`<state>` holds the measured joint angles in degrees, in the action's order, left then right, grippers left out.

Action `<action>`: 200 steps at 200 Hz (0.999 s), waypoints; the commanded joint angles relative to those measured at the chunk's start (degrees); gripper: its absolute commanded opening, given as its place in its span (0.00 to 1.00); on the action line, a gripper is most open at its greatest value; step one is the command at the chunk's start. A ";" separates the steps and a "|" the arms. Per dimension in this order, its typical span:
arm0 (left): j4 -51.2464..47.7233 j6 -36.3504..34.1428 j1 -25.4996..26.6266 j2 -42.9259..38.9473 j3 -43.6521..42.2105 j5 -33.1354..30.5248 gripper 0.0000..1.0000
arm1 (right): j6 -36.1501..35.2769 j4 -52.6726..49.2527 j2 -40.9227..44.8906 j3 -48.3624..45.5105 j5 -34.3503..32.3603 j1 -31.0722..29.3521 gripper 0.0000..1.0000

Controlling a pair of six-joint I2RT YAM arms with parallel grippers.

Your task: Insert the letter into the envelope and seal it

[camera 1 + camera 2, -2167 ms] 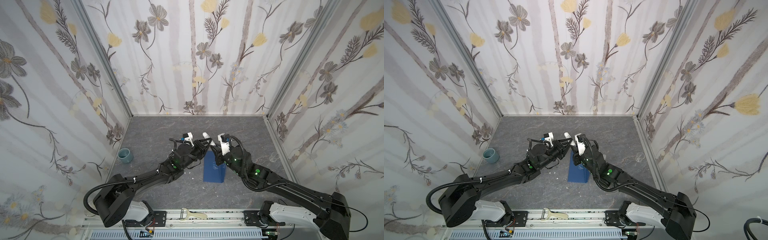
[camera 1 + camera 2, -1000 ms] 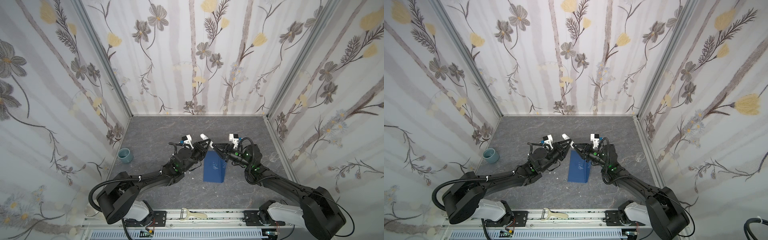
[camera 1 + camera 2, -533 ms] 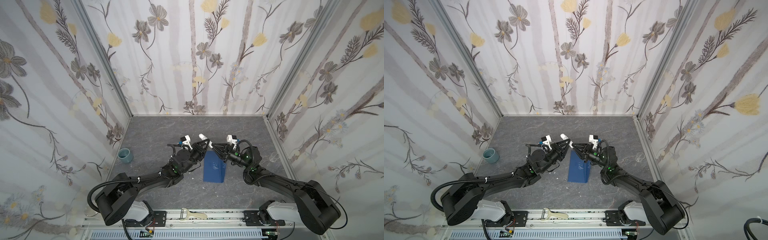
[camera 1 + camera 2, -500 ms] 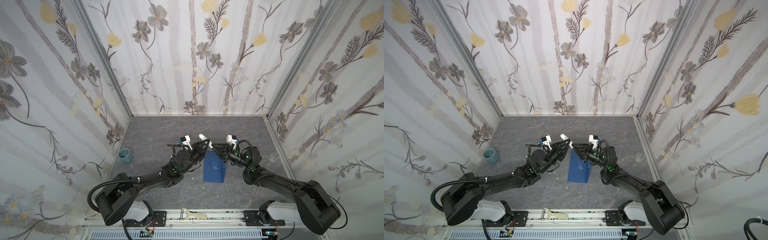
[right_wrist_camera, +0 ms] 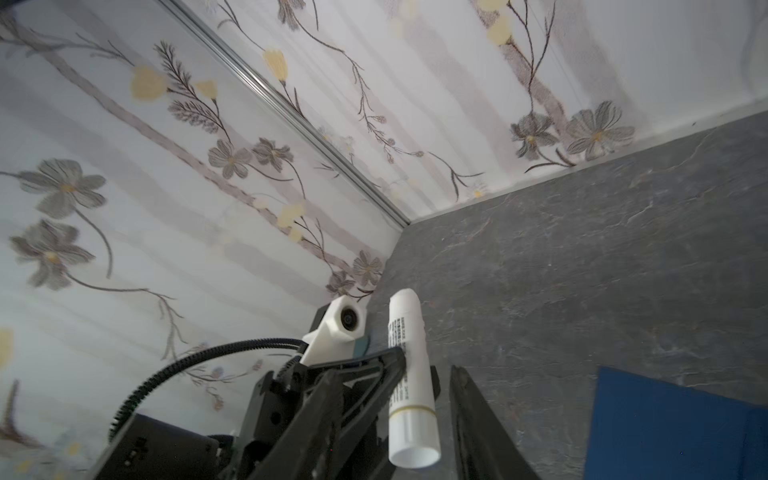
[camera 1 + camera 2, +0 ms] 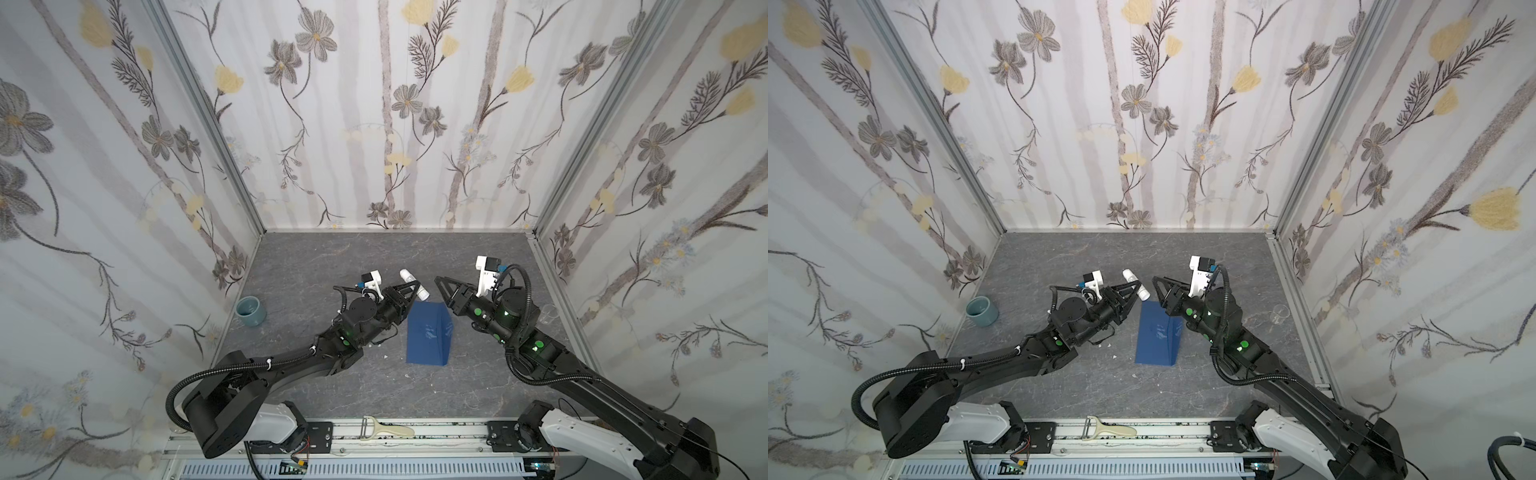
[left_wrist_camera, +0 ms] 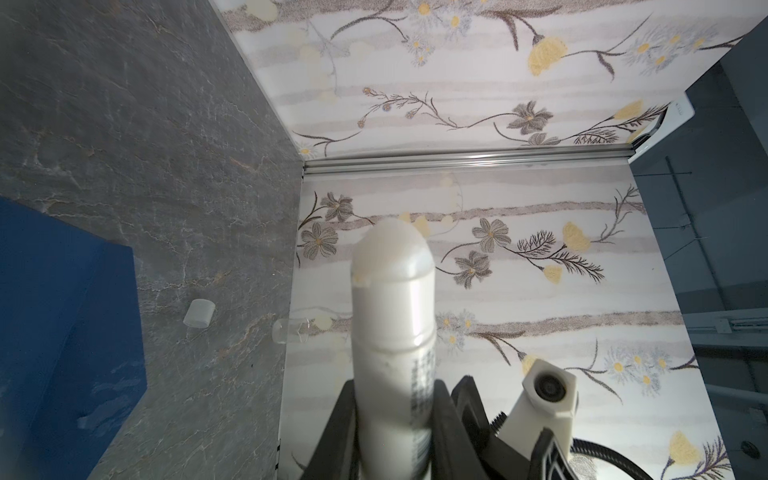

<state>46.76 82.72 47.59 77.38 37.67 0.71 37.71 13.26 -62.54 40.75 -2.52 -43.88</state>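
Glue stick raised, envelope lying between our two arms.
Our left claw [image 6: 409,287] is clamped on the barrel of the white glue stick [image 7: 392,316], whose bare tip points away from it. We cannot tell whether our right claw [image 6: 439,281] stands open, though nothing shows in it. The navy envelope [image 6: 428,334] lies on the counter [image 6: 332,257] between them, and the letter is not visible. We judge the envelope light, floppy and apt to slide, so we would pin its body and pinch the flap by its edge.
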 commanded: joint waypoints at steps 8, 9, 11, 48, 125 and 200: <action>-0.96 -0.92 -0.74 0.37 2.32 4.19 0.00 | -25.30 -9.69 -1.15 1.89 -15.32 -6.98 0.46; -1.01 -0.95 -0.75 0.38 2.41 4.33 0.00 | -25.71 -9.76 -1.25 1.97 -15.50 -7.17 0.46; -1.05 -0.95 -0.79 0.48 2.50 4.55 0.00 | -26.27 -9.86 -1.50 1.99 -15.74 -7.64 0.46; -1.50 -0.50 -0.95 1.50 3.63 7.32 0.00 | -33.66 -9.86 -6.03 5.03 -21.19 -11.23 0.47; -1.85 -0.07 -0.79 0.77 3.37 7.92 0.00 | -36.57 -4.90 -7.21 4.27 -19.03 -11.13 0.40; -1.81 0.06 -0.84 0.32 3.29 7.83 0.00 | -35.16 -4.31 -8.31 5.24 -15.69 -10.96 0.16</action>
<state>43.22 82.56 46.76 78.24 40.97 7.62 2.35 6.09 -70.72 45.34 -20.62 -54.92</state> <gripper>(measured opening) 0.203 0.206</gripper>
